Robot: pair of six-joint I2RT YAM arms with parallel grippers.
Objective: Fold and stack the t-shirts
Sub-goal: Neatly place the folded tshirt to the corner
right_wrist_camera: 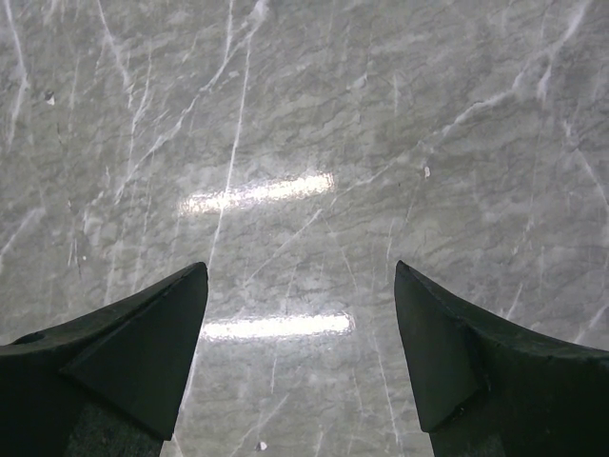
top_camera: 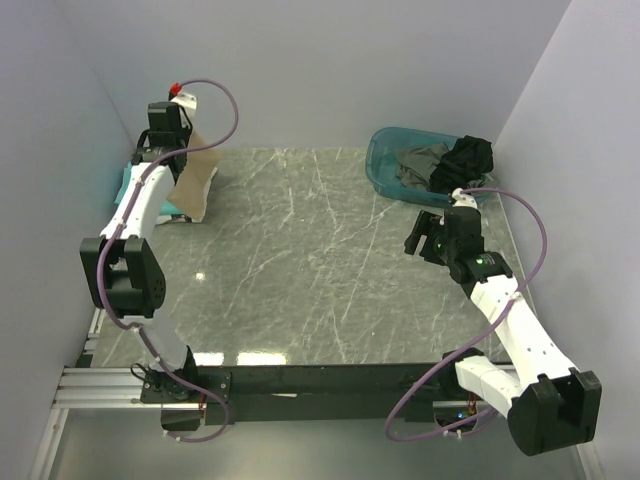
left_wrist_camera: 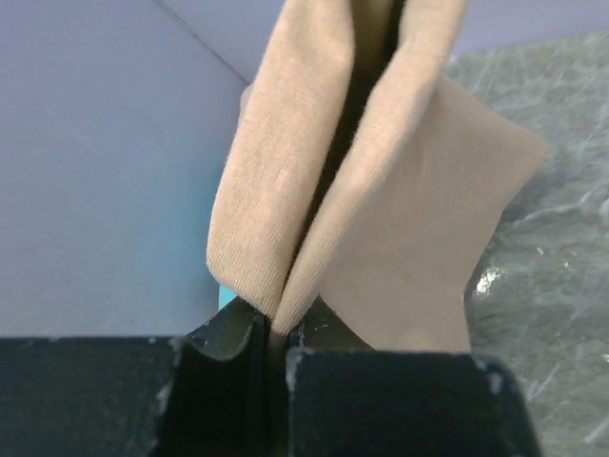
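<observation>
My left gripper (top_camera: 178,128) is raised at the far left corner and shut on the tan t-shirt (top_camera: 196,175), which hangs folded below it. In the left wrist view the tan cloth (left_wrist_camera: 362,190) is pinched between the shut jaws of that gripper (left_wrist_camera: 276,328). A teal t-shirt (top_camera: 127,185) and a bit of white cloth (top_camera: 178,216) lie on the table under the hanging shirt. My right gripper (top_camera: 421,237) is open and empty above the bare table at the right; in the right wrist view this gripper (right_wrist_camera: 301,286) shows only marble between its fingers.
A blue plastic basket (top_camera: 385,160) at the far right holds dark grey (top_camera: 420,165) and black garments (top_camera: 468,158). Grey walls close in the left, back and right sides. The table is grey marble (top_camera: 320,260).
</observation>
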